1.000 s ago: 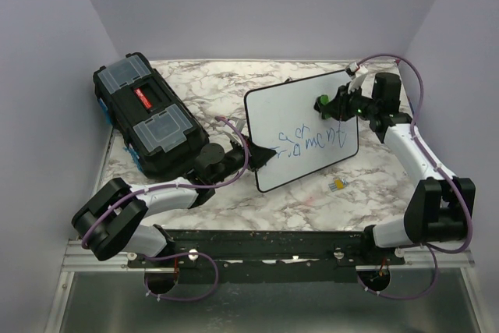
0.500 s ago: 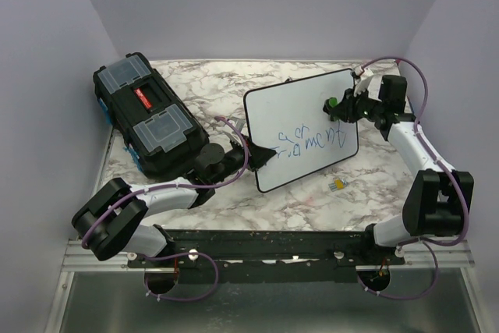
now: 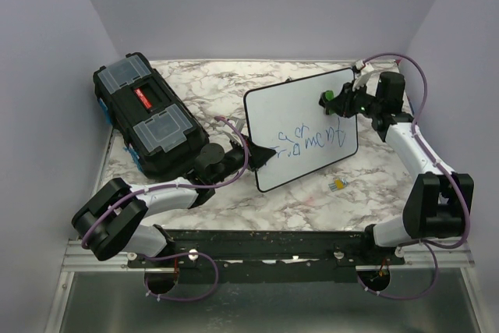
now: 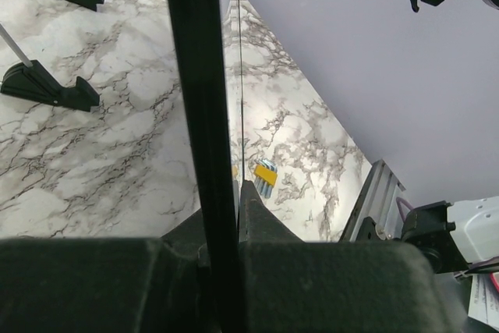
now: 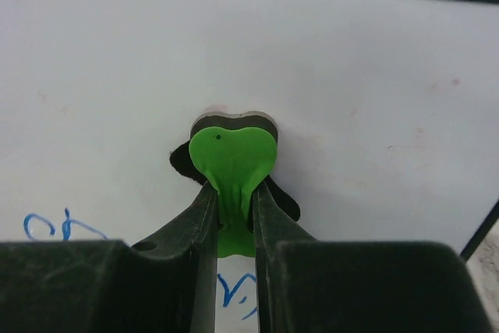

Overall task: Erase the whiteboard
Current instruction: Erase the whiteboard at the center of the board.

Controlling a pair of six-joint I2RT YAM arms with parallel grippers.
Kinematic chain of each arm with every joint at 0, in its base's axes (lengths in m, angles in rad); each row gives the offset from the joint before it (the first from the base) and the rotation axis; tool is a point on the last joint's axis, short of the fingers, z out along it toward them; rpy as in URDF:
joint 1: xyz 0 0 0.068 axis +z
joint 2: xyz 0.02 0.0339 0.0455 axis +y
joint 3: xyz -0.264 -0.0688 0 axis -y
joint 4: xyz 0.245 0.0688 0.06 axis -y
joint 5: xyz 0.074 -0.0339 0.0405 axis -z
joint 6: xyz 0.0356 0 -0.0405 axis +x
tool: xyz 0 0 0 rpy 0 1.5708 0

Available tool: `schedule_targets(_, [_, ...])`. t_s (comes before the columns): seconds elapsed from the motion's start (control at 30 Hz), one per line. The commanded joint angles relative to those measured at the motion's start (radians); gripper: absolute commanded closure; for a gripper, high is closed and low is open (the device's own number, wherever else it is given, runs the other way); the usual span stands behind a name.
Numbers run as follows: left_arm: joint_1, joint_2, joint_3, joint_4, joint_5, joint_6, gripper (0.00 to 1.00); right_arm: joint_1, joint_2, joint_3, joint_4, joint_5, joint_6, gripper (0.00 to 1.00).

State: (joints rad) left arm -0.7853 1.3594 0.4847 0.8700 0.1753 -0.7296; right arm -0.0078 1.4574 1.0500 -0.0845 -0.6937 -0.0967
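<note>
The right gripper's fingers (image 5: 199,216) are pinched nearly shut on the green handle of a small eraser (image 5: 232,154). Its dark pad lies against the whiteboard (image 5: 351,76) on blank white, near the upper right corner. The blue handwriting (image 3: 312,142) sits lower on the board and toward the left, so none of it is under the pad. The stroke to make is a sweep down and across the letters, with the pad kept flat and pressed evenly. If the narrow handle tilts in the grip, only one edge of the pad would wipe. Overlapping passes look safer than one long drag.

The left gripper (image 4: 226,200) is closed tight on the board's black frame (image 4: 199,76) at its left edge. That hold is what takes the push of the wiping, so it should stay firm. Pressing too hard at the far corner could twist the board in that grip, as I judge it.

The board stands mid-table, just right of a black toolbox (image 3: 148,122) with clear lid compartments, and its small black feet (image 4: 51,91) rest on the table behind it. The table (image 3: 234,91) is white marble-patterned with grey veins. It looks smooth, so the feet might slide under a sideways push. A small yellow-and-blue object (image 3: 337,185) lies just in front of the board; what it is cannot be told. Plain lavender walls (image 3: 257,5) close in the table on three sides.
</note>
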Motion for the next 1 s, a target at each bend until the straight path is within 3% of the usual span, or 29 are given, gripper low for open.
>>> schedule_targets(0.0, [-0.019,-0.033,0.032,0.078,0.097,0.079,1.00,0.000,0.001,0.025,0.158,0.227,0.094,0.99])
schedule_targets(0.2, [-0.019,-0.039,0.033,0.072,0.098,0.087,1.00,-0.050,0.044,0.016,0.158,0.304,0.129,0.99])
schedule_targets(0.43, [-0.019,-0.024,0.041,0.081,0.103,0.083,1.00,-0.023,0.047,0.061,0.142,-0.081,0.110,0.99])
schedule_targets(0.6, [-0.019,-0.023,0.039,0.080,0.095,0.076,1.00,0.154,0.047,0.141,-0.034,-0.164,-0.020,0.99])
schedule_targets(0.77, [-0.020,-0.025,0.047,0.069,0.093,0.072,1.00,0.391,0.041,0.189,-0.209,-0.127,-0.165,0.99])
schedule_targets(0.97, [-0.020,-0.029,0.050,0.056,0.088,0.074,1.00,0.453,-0.016,0.141,-0.177,-0.040,-0.142,0.99])
